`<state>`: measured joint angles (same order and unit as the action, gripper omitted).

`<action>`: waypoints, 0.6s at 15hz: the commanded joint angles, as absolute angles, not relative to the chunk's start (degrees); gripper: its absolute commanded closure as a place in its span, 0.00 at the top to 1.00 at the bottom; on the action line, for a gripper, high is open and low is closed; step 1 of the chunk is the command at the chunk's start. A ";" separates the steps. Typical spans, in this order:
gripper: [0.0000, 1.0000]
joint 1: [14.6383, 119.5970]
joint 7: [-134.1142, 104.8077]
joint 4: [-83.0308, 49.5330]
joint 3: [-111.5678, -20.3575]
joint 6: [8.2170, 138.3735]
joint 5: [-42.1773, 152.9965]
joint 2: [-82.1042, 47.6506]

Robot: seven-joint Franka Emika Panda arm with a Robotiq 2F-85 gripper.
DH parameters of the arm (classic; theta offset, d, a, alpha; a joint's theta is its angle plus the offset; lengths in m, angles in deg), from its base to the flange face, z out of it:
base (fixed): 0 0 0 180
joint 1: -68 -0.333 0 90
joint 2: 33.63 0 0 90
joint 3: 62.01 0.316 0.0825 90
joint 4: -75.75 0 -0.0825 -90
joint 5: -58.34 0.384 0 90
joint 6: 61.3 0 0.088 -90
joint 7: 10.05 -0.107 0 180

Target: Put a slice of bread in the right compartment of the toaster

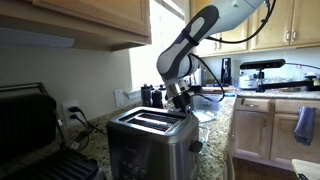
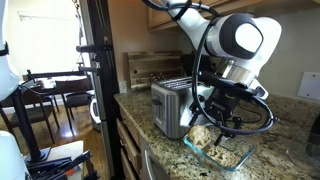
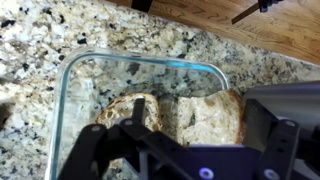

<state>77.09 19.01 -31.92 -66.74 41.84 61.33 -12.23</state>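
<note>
End effector (image 3: pixel 180 140) over bread (image 3: pixel 210 118) in dish (image 3: pixel 140 58)

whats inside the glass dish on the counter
Two brown bread slices lie side by side in the clear rectangular glass dish. The black gripper, jaws open, covers their near edges, so anything there is hidden.

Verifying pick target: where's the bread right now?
Two bread slices lie in a clear glass dish on the granite counter, directly below the open gripper in the wrist view; in an exterior view the dish sits beside the toaster.
</note>
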 commanded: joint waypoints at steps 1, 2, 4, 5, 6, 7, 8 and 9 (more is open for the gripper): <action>1.00 77.90 18.78 -31.58 -65.83 41.39 61.03 -12.07; 1.00 77.90 18.78 -31.43 -65.80 41.32 61.01 -11.98; 1.00 77.89 18.78 -31.43 -65.77 41.33 61.00 -11.98; 1.00 77.97 19.26 -31.34 -65.63 40.93 61.16 -12.03; 1.00 77.96 19.31 -31.40 -65.57 40.92 61.16 -12.10; 1.00 78.03 19.70 -31.39 -65.43 40.70 61.30 -12.14; 1.00 78.01 19.66 -31.42 -65.35 40.74 61.31 -12.17; 1.00 78.02 19.70 -31.42 -65.25 40.78 61.34 -12.16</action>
